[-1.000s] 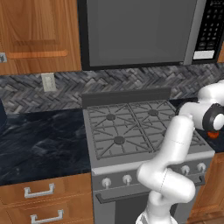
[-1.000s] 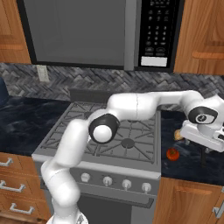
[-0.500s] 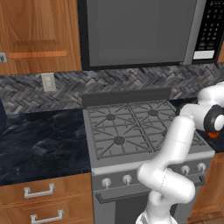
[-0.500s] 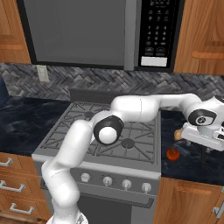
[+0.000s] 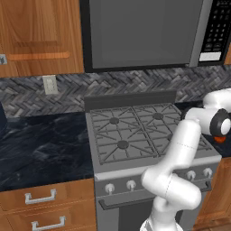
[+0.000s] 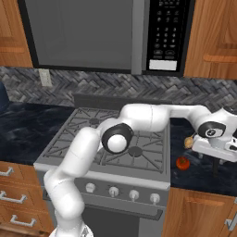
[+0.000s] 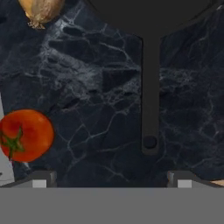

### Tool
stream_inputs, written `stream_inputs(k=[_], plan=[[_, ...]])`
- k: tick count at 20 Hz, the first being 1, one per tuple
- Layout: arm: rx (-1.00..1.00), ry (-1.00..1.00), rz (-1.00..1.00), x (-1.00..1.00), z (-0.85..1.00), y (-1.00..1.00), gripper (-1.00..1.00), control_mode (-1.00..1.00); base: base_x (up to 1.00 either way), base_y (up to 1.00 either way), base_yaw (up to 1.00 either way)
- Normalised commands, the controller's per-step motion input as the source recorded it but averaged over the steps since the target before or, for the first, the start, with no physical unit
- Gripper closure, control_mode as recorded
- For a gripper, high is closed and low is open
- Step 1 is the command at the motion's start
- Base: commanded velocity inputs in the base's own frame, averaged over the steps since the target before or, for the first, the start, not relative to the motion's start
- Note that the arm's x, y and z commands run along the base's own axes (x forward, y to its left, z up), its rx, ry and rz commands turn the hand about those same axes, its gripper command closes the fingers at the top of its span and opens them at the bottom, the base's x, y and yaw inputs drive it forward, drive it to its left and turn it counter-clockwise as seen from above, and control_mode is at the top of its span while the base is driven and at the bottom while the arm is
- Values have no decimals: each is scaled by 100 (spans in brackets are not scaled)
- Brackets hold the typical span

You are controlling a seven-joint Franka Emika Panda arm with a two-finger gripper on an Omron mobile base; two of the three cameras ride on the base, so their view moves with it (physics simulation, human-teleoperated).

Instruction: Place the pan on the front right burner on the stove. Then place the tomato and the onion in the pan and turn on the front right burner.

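Observation:
In the hand view the black pan [image 7: 148, 11] lies on the dark marble counter, its bowl at the top edge and its long handle [image 7: 150, 96] running down toward me. My gripper [image 7: 111, 180] hangs open above the handle's end, with nothing between the fingertips [image 7: 41, 179]. The red tomato [image 7: 25, 134] sits to the handle's left and the tan onion [image 7: 41, 11] at the upper left. From the right base view the gripper [image 6: 212, 161] hovers over the counter right of the stove [image 6: 69, 139], near the tomato [image 6: 182, 163] and onion [image 6: 189, 142]. The front right burner [image 6: 135, 152] is bare.
A microwave [image 6: 92, 32] hangs above the stove, with wooden cabinets [image 6: 215, 37] beside it. Silver knobs [image 6: 134, 194] line the stove's front. My arm reaches across the right-hand burners. Dark counter [image 5: 40, 144] stretches left of the stove.
The hand has sunk a little toward the counter right of the stove. Its jaws have stayed open, and the pan, tomato and onion have not moved.

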Motion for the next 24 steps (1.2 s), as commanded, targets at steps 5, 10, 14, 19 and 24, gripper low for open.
stream_inputs(k=[5, 10, 14, 19, 24], plan=[[0, 0, 2, 18, -19, -24, -100, -100, 0, 0, 0], [0, 0, 4, 14, -21, -25, -100, -100, 0, 0, 0], [0, 0, 3, 21, -20, -26, -100, -100, 0, 0, 0], [0, 0, 3, 13, -26, -17, -100, -100, 0, 0, 0], [0, 0, 2, 15, -23, -18, -100, -100, 0, 0, 0]])
